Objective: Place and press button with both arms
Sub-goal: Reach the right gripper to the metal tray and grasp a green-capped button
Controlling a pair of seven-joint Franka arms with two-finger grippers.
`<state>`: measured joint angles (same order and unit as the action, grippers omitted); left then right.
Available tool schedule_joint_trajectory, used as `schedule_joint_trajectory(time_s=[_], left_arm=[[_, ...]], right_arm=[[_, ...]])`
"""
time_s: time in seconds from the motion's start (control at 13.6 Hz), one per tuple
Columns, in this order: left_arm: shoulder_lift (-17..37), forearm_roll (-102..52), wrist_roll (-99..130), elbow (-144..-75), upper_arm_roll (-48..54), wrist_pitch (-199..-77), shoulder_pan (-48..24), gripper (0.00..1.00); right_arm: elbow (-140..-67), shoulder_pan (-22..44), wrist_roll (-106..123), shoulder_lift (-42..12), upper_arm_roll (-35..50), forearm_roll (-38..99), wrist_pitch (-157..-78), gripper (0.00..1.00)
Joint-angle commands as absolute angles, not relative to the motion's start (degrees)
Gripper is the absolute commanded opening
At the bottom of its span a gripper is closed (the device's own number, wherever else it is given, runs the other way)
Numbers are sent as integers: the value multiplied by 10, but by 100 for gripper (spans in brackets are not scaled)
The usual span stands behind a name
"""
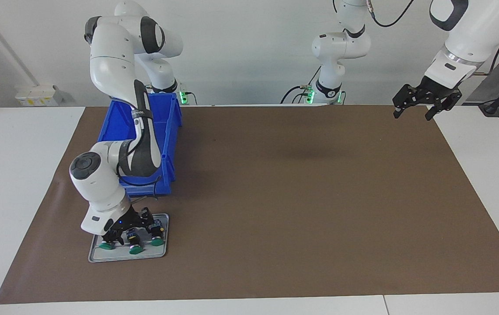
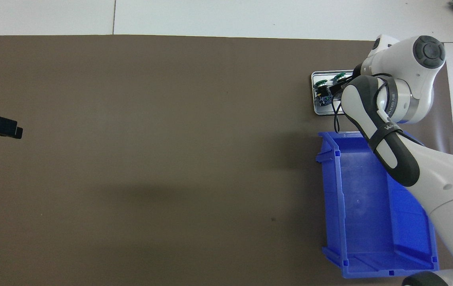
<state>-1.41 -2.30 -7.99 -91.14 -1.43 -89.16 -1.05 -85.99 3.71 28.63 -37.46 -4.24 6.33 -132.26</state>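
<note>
Our right gripper (image 1: 126, 227) is down over the grey tray (image 1: 96, 255), which lies on the tabletop (image 1: 275, 197) farther from us than the blue bin (image 1: 168, 131), at our right arm's end. Three buttons lie side by side on the tray; the gripper sits over the middle button (image 1: 134, 241), with one neighbour (image 1: 157, 232) toward the table's middle and the other neighbour (image 1: 106, 243) toward the edge. Its fingers are still spread, not yet pinching the button; the wrist hides most of it from above.

Our left gripper (image 1: 420, 105) waits in the air with its fingers spread, over the mat's edge at our left arm's end.

The risk we see is crowding: the buttons lie close together, so a finger may come down on a neighbour and roll it off its place, or catch two at once. The round body could also twist between the fingers, and a tilted lift would make the later placing and pressing awkward. The light tray may shift if we push sideways.
</note>
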Motion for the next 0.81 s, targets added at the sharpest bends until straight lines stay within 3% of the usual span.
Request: schedule_joint_trajectory(time_s=[0.0,0.07,0.29,0.73], left_arm=[[-30,-15,-81,-928,-11,-893,-7,100],[-30,-14,-81,-928,-11,-893,-7,100],[-30,-15,-81,-928,-11,-893,-7,100],[-30,-14,-81,-928,-11,-893,-7,100]], right_arm=[[-898,23,323,-354,-35,78,-1346,45],[-897,24,323,-354,-35,78,-1348,0],[-864,27,260,-352,-35,79,-1322,0],[-767,86,-88,-308,-43,68,-1142,0]])
